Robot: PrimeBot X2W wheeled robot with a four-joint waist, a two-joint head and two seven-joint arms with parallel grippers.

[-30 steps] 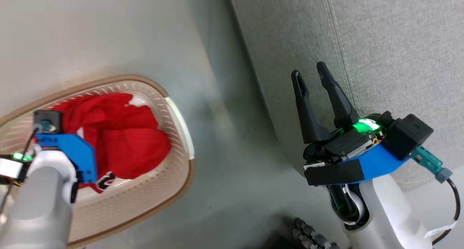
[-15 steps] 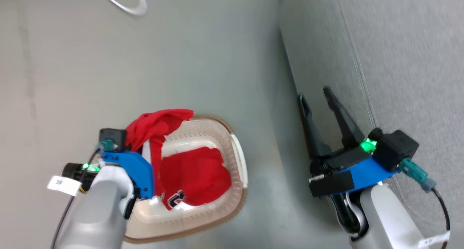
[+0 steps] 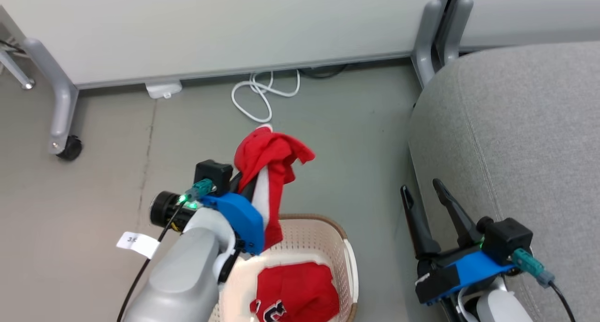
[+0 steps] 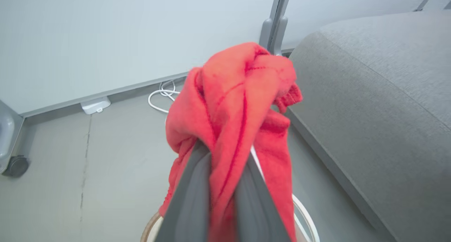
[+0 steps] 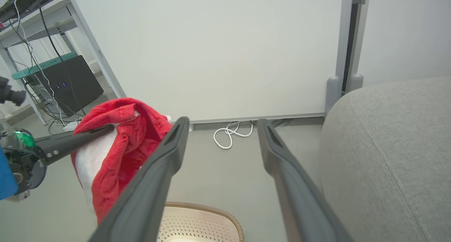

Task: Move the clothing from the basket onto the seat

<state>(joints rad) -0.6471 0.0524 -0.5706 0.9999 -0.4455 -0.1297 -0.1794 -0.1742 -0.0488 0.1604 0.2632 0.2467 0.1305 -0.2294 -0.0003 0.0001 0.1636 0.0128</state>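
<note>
At the far left, a grey metal frame leg on a black castor (image 3: 61, 125) stands on the grey floor by the pale wall panel. Right of it, the left gripper (image 4: 223, 161) is clenched on a bright red fabric garment with a white panel (image 3: 274, 155). The gripper holds it up in the air, the cloth bunched over the fingertips and hanging down.

Below it, near the robot, a cream-white perforated plastic basket with a brown rim (image 3: 311, 219) sits on the floor. It holds a second red garment with white and dark print (image 3: 300, 287). A looped white cable (image 3: 255, 99) lies on the floor by the far wall.

Further right, the right gripper (image 3: 422, 188) is released, its two dark fingers spread and empty. It is just beside the left edge of the large grey upholstered seat cushion (image 3: 515, 125), which is well apart from the held garment.
</note>
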